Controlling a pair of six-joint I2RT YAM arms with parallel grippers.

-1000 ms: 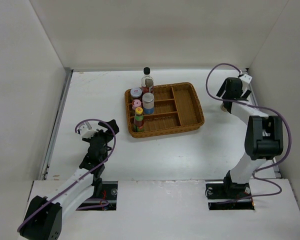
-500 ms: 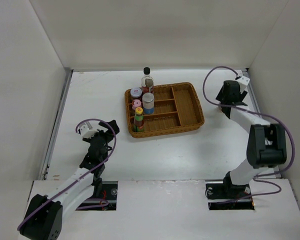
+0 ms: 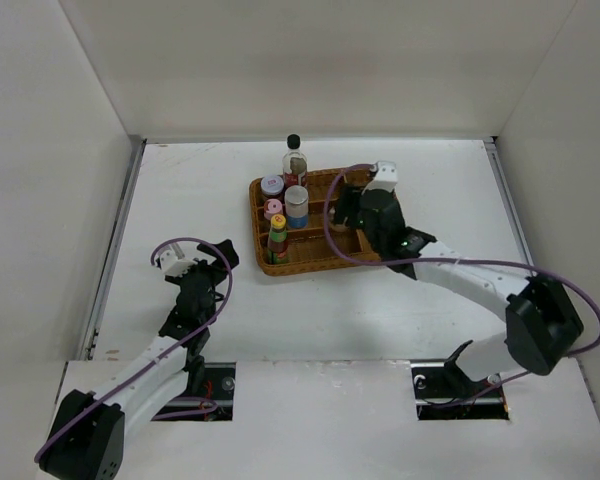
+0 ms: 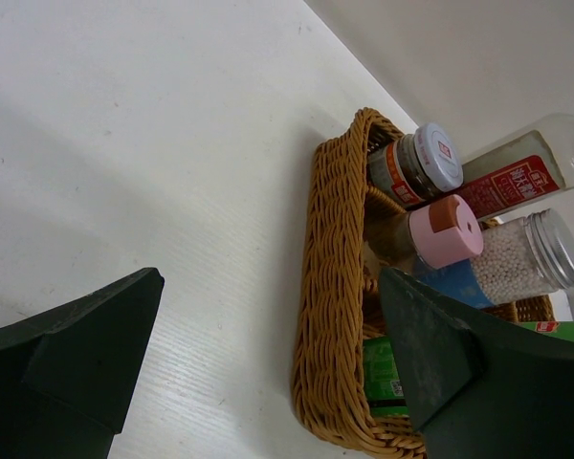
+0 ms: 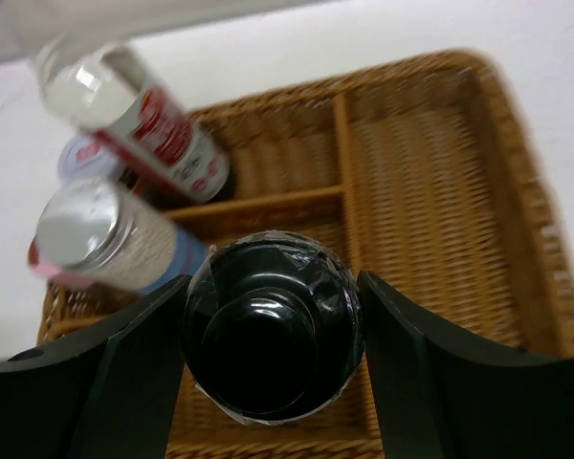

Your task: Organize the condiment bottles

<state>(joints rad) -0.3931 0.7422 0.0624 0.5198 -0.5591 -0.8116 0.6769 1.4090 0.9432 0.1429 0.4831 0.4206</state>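
Tho partly hidden overhead, bottle in pincer

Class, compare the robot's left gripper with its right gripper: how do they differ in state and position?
The left gripper is open and empty; the right gripper is shut on the small dark bottle. The left gripper is over the table, beside the wicker tray; the right gripper is over the tray. Both have two dark fingers.

A brown wicker tray divided into several compartments sits on the white surface, toward its far middle. Plain white walls enclose three sides.
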